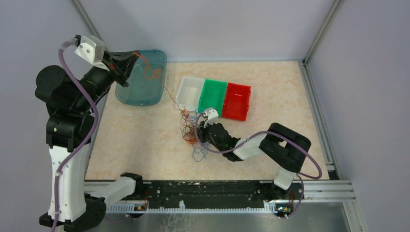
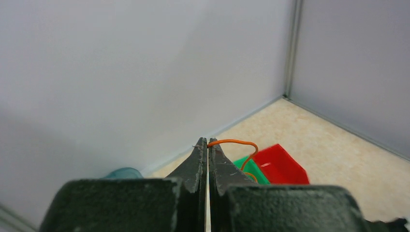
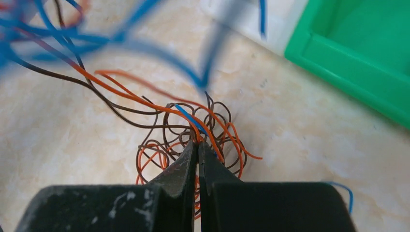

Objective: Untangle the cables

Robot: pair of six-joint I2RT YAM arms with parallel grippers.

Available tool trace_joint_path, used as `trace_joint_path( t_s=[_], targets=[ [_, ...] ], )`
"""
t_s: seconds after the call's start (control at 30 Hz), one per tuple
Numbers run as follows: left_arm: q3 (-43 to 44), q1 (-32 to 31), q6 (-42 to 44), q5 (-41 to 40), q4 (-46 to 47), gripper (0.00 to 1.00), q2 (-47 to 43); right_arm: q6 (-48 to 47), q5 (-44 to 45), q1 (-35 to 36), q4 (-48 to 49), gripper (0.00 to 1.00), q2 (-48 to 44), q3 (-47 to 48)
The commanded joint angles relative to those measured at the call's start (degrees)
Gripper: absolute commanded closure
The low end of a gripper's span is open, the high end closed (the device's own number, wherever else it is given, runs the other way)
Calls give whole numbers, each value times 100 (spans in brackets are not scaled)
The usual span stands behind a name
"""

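Barely started: left hand [image 2: 208, 143] pinches one orange wire [image 2: 236, 141] at upper left, right hand [image 3: 198, 145] pinches the cables [image 1: 189, 128], mostly knotted, centre frame.

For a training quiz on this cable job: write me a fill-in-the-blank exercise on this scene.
The left hand pinches a thin wire coloured ____.
The right hand is shut on the tangle, which lies on the ____.
Between the white bin and the red bin stands the ____ bin.
Missing: orange; table; green.
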Motion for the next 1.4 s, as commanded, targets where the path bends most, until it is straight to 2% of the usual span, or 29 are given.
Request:
trace_joint_path(
  t_s=[0.0,0.37,0.5,0.57,0.63,0.77,0.9,1.1,1.37],
  targets=[
    [130,-28,768,-1189,989,100,-182,737,464,44,-45,100,-498,-627],
    [550,-28,1262,-1363,2205,100,-88,1217,553,59,59,100,-803,-1316],
    [712,-28,1004,-738,1821,100,37,1035,412,95,138,100,-949,-1303],
    [620,-27,832,-263,1570,100,45,889,291,96,245,85,-1191,-1277],
    [490,-28,611,218,1327,100,32,642,71,96,295,64,-1540,-1207],
    [95,-28,94,1127,1150,100,-66,114,-451,96,-30,43,-2228,-807],
    [-116,-28,-341,1794,1146,100,-88,-175,-883,99,-308,28,-2631,-490],
    [-289,-28,-705,2068,1223,100,-103,-553,-1665,87,-402,28,-2627,69],
    [-211,-28,-849,2152,1209,100,-137,-824,-2836,-177,-838,42,-1938,1061]
  ],
)
